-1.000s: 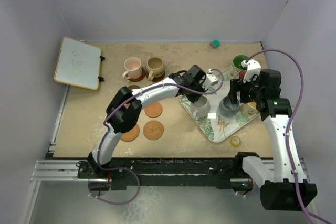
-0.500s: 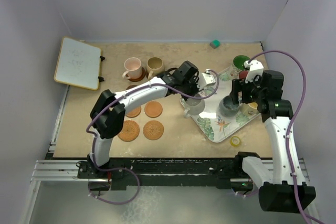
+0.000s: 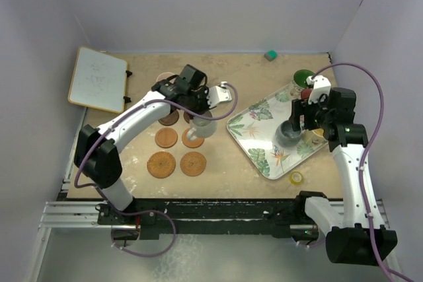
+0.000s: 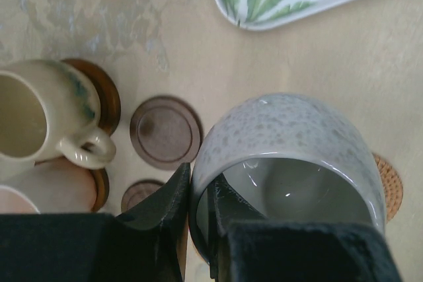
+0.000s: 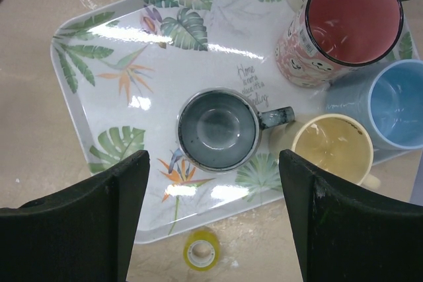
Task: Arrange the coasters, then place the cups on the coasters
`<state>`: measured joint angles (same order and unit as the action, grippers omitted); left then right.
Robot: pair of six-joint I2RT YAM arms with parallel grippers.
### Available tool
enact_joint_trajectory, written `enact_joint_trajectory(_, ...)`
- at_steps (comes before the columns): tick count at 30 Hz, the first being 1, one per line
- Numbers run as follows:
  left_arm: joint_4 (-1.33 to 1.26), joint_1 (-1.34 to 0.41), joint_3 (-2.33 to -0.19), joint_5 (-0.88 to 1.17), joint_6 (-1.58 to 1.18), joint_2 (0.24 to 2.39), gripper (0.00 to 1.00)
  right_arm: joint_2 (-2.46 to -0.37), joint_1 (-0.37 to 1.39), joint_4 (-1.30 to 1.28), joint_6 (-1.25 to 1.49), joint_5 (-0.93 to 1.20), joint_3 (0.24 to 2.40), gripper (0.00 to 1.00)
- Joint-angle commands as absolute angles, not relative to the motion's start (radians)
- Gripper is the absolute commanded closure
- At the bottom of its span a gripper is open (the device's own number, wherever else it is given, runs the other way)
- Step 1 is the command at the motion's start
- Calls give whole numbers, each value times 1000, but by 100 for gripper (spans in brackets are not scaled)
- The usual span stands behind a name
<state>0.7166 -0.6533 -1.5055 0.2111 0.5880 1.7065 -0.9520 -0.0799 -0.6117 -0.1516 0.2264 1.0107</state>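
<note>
Left pincer (image 4: 198,184) pinching grey speckled mug (image 4: 291,140) by its rim. Woven orange coaster (image 4: 388,186) peeks from beneath mug's right edge, wrist view; bare dark-brown coaster (image 4: 165,131) lies just left.

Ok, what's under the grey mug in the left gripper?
An orange woven coaster: only its edge peeks out past the grey mug. The rest is covered, but the mug isn't touching it.

Yellow mug (image 5: 328,148) crowds the handle side of slate mug (image 5: 217,130).
</note>
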Motion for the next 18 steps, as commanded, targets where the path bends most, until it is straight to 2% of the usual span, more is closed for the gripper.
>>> enact_joint_trajectory(1,732,-616,-1459,233,718,1587,97,-958,-84,-582,-164,246,1013,18)
enact_joint_trajectory(10,732,-403,-1421,322,832,1580,97,-951,-84,-589,-196,282,1009,17)
enact_joint_trajectory(18,678,-277,-1413,386,919,1644,97,-925,-84,-590,-216,327,1009,9)
